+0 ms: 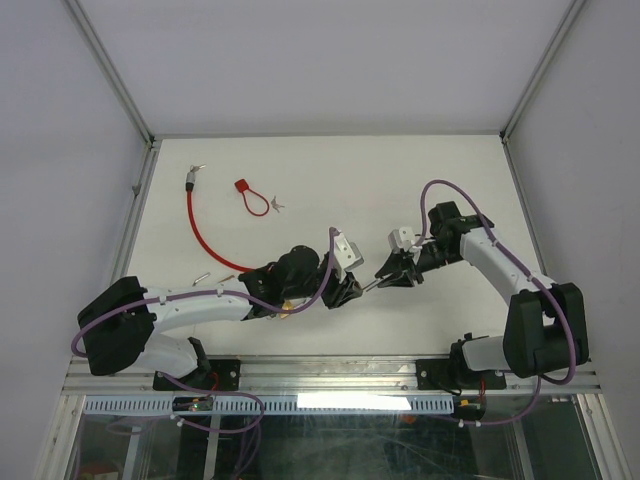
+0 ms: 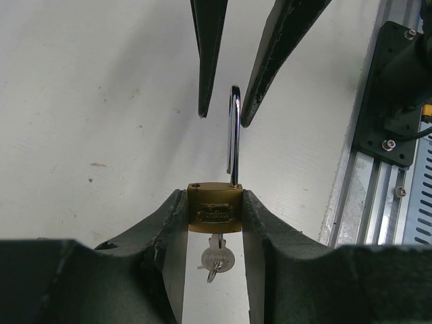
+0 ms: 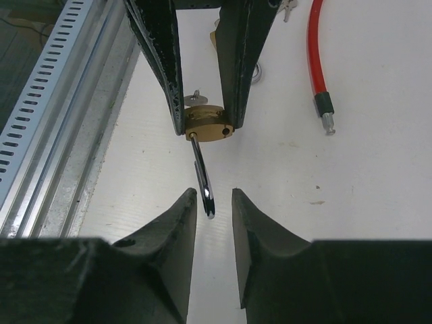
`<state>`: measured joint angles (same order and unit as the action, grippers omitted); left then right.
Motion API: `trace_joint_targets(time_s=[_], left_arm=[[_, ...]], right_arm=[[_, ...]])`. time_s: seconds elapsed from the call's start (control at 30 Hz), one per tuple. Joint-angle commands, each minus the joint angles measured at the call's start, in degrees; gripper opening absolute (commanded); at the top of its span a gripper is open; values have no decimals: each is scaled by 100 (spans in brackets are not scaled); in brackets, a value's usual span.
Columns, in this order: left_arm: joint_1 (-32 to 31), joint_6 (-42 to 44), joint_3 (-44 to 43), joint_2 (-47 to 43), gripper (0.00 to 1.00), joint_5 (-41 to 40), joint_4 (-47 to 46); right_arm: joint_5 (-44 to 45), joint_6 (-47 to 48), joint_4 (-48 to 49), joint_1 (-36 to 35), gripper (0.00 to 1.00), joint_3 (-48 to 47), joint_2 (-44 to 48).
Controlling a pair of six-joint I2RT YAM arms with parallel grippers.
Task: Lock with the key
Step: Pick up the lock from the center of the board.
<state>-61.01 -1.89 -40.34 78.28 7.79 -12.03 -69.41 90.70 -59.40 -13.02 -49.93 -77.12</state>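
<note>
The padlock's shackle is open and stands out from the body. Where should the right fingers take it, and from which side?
Grip the shackle at its curved free end, coming straight along it from the side away from the brass body, which the left gripper clamps. The thin bar points at the right gripper, whose open fingers straddle its tip.

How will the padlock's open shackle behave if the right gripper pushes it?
The shackle looks like polished steel, so probably stiff and slippery. One leg sits in the brass body, clamped by the left gripper, so it would likely pivot, not bend.
</note>
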Motion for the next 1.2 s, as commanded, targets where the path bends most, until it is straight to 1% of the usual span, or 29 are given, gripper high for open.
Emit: trace_joint_targets(time_s=[0.0, 0.3, 0.43, 0.57, 0.63, 0.7, 0.73, 0.8, 0.87, 0.97, 1.07, 1.17], left_arm=[[80, 84, -12, -197, 1, 204, -423], [123, 57, 8, -190, 1, 271, -438], [141, 44, 9, -184, 1, 277, -432], [180, 8, 24, -195, 3, 253, -440], [217, -38, 45, -204, 12, 205, -453], [281, -113, 85, -231, 26, 181, -500], [311, -158, 117, -257, 36, 175, -532], [366, -261, 187, -324, 53, 178, -659], [403, -362, 264, -438, 66, 180, -779], [440, -423, 377, -633, 77, 49, -876], [463, -415, 568, -904, 85, -273, -929], [499, -401, 916, -1266, 95, -421, -1235]], right_arm=[[-258, 177, -94, -32, 28, -275, -22], [-337, 159, -124, -26, 14, -285, -13], [-366, 167, -116, -26, 0, -291, -5], [-452, 148, -212, -26, 0, -348, -4], [-516, -231, -177, -5, 0, -519, -20], [-560, -832, -79, -1, 0, -706, -38], [-545, -1169, 47, 1, 0, -745, -32], [-456, -1987, 492, 1, 0, -737, 33], [-330, -2735, 924, 1, 0, -689, 92], [-225, -3439, 1198, 1, 0, -724, 93], [-165, -3753, 1305, 1, 0, -772, 92], [-127, -3992, 1403, 0, 0, -777, 80]])
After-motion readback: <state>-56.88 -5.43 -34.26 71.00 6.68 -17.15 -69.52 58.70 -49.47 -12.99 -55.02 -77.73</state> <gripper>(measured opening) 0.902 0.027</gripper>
